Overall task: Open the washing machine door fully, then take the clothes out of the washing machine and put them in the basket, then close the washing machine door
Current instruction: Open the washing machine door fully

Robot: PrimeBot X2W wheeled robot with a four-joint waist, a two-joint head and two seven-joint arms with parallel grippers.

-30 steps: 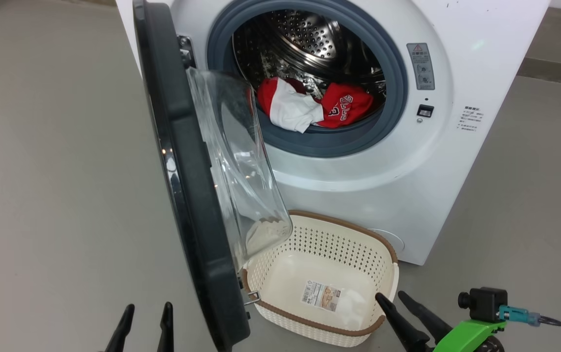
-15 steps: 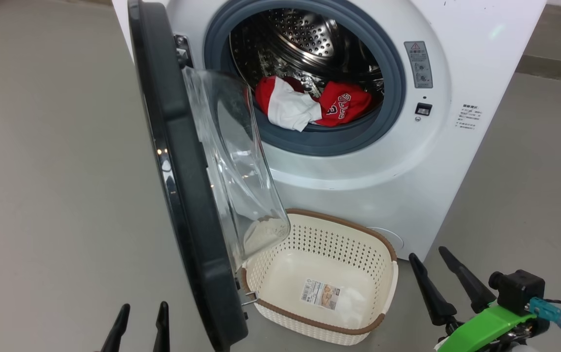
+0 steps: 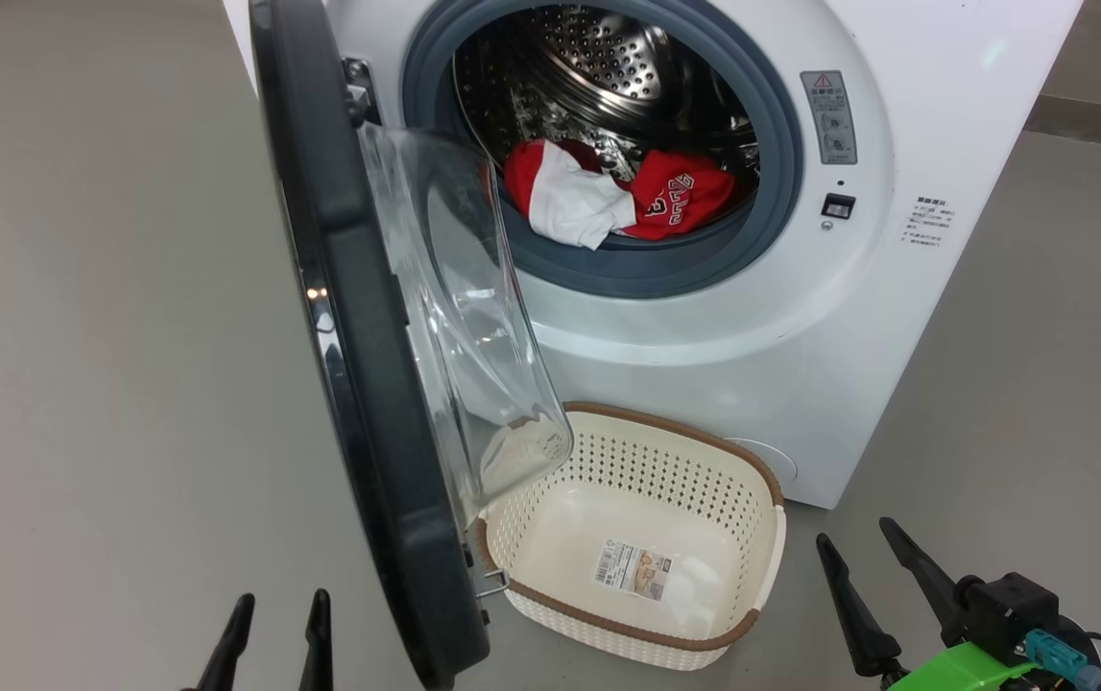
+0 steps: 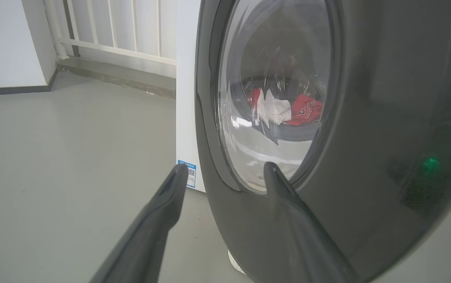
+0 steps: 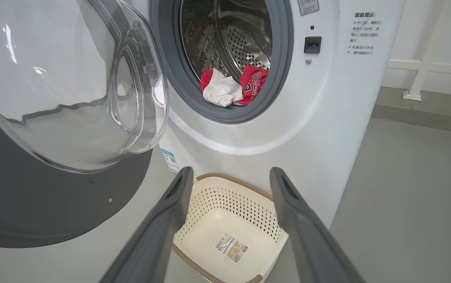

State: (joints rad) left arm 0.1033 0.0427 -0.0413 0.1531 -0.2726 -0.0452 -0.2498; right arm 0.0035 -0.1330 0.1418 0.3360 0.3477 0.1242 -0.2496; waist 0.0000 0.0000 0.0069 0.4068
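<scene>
The white washing machine (image 3: 704, 336) stands with its door (image 3: 358, 384) swung out edge-on toward me, glass bowl (image 3: 459, 317) facing the drum. Red and white clothes (image 3: 612, 197) lie at the drum's front lip. The cream basket (image 3: 684, 434) sits empty on the floor below the opening, partly under the door. My left gripper (image 3: 281, 600) is open and empty, just left of the door's outer face (image 4: 367, 118). Right of the basket, my right gripper (image 3: 855, 533) is open and empty, pointing at the basket (image 5: 225, 192) and the clothes (image 5: 229, 84).
Grey floor (image 3: 108, 336) stretches to the left of the door and to the right of the machine. A white railing (image 4: 123, 27) and a wall stand behind the machine. The lock socket (image 3: 836, 205) and printed labels sit on the machine's front, right of the opening.
My right gripper has moved right, off the basket's front right corner, and has turned. The left gripper has stayed put. The head view has shifted slightly.
</scene>
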